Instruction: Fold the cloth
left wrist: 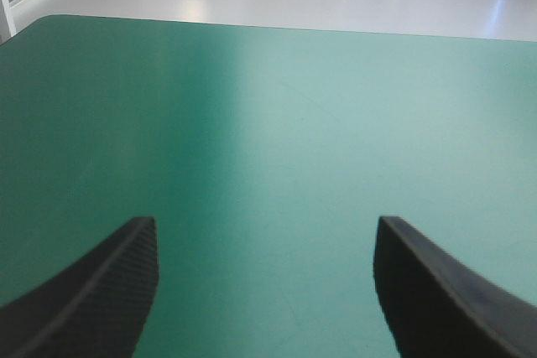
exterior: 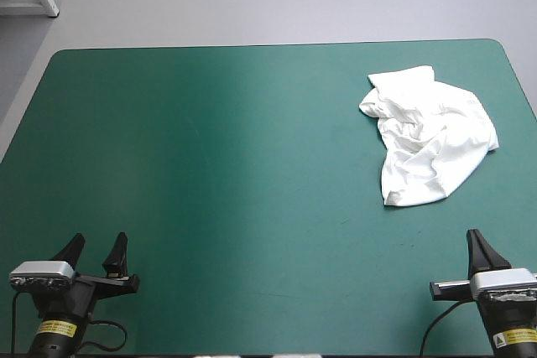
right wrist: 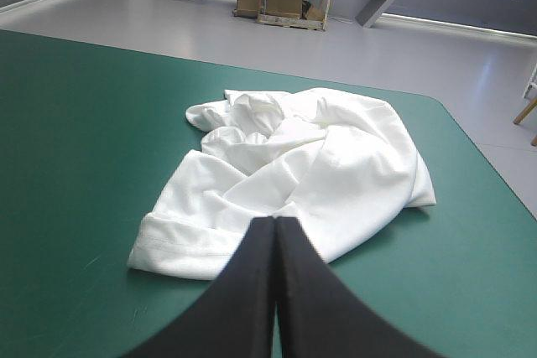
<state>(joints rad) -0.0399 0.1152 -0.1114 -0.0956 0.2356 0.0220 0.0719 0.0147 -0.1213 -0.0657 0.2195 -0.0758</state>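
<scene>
High view: I am seeing the T-shirt lying crumpled near the far right corner of the surface, with open teal-green room spreading leftward. Left wrist: my left tool is gaping open over bare surface. Right wrist: my right tool is sitting closed and empty, the heap just ahead.

Nothing is reading legibly: small yellow stickers on both black wrists are carrying what seems print, too tiny to make out.
</scene>
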